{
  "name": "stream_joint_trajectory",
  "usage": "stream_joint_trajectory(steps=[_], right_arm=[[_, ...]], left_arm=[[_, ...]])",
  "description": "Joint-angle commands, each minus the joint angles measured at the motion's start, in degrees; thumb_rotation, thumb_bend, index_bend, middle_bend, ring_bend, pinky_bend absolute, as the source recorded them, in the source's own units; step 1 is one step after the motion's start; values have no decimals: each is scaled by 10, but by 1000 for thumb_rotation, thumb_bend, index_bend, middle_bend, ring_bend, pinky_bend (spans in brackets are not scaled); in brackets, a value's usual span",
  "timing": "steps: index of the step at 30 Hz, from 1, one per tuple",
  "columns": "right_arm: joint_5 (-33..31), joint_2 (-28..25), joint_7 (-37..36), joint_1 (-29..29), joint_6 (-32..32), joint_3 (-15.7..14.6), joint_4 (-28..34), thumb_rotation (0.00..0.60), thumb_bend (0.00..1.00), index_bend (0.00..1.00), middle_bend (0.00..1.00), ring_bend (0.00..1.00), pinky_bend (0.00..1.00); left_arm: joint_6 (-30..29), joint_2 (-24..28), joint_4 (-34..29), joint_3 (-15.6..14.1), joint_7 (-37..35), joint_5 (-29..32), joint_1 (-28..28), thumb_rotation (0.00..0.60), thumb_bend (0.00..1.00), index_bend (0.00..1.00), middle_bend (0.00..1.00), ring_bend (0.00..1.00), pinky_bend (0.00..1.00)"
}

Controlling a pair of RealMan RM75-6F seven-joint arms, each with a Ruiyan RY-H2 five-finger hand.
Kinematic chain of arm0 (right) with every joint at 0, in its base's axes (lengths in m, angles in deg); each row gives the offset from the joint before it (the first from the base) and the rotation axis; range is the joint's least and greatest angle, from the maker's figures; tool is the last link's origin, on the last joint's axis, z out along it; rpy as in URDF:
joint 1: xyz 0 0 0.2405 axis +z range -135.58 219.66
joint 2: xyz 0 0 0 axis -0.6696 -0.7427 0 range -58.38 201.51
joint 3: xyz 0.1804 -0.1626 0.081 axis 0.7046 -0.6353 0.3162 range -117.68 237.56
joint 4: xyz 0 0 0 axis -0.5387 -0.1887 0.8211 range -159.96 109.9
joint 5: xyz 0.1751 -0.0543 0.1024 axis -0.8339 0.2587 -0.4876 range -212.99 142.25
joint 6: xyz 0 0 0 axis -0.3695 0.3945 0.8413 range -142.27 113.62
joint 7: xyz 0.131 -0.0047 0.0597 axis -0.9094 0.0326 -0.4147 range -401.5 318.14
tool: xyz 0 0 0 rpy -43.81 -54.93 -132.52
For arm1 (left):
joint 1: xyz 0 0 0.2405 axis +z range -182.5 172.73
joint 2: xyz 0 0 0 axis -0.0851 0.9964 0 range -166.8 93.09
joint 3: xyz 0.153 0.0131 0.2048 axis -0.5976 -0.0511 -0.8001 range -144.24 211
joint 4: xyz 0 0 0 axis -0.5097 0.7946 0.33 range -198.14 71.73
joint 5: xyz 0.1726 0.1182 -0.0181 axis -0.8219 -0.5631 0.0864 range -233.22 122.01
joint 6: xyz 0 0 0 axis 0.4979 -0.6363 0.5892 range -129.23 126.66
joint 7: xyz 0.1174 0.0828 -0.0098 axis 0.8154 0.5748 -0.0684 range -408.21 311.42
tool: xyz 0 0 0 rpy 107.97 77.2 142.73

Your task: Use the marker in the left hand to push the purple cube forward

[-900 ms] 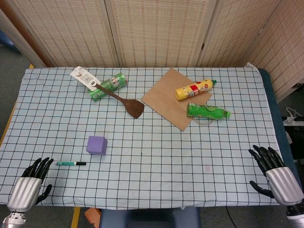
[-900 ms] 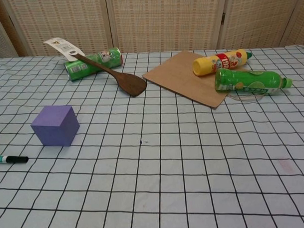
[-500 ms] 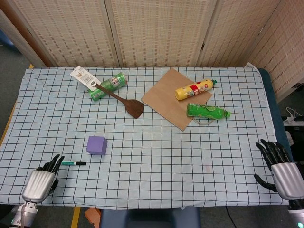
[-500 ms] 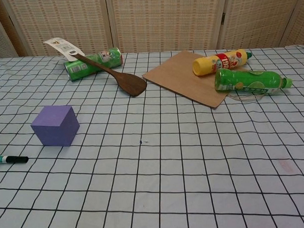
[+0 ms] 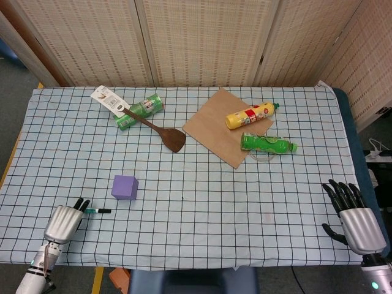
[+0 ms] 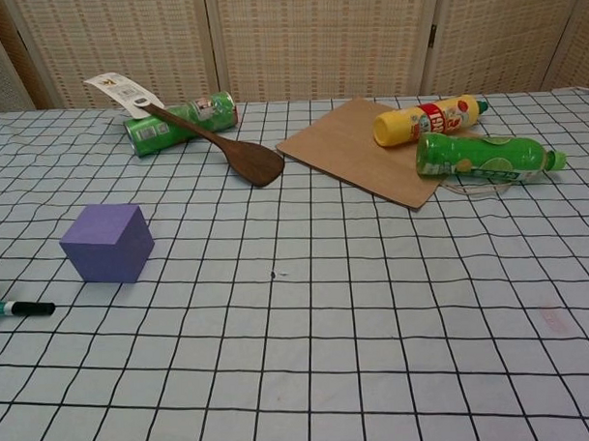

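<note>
The purple cube (image 5: 125, 187) (image 6: 108, 243) sits on the checked cloth at the near left. A green-and-black marker (image 5: 98, 211) (image 6: 17, 309) lies flat on the cloth just in front of the cube and to its left. My left hand (image 5: 64, 221) is at the table's near left edge. Its fingers (image 5: 79, 204) point forward and cover the marker's left end in the head view. In the chest view the marker lies on the cloth with the tip of my left hand showing beside it at the left edge. My right hand (image 5: 351, 215) hangs at the near right edge, fingers spread and empty.
At the back left, a wooden spatula (image 5: 156, 128) leans on a green can (image 5: 139, 111). A brown board (image 5: 217, 125) carries a yellow bottle (image 5: 251, 115), with a green bottle (image 5: 266, 143) beside it. Folding screens stand behind the table.
My left hand has moved right and forward until its fingertips are over the marker's left end. The right hand shifted slightly. Marker and cube have not moved.
</note>
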Motion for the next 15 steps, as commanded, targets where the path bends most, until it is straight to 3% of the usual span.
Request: stream_joint_trajectory(steps=[1, 15], right_arm=[[0, 1, 2, -1, -1, 0, 1, 600, 126, 0, 0, 0, 0], [1, 2, 12, -5, -7, -1, 2, 600, 126, 0, 0, 0, 0]], left_arm=[[13, -17, 28, -4, -14, 4, -10, 600, 405, 292, 306, 802, 1000], [18, -56, 112, -11, -49, 9, -23, 600, 407, 434, 444, 811, 1000]])
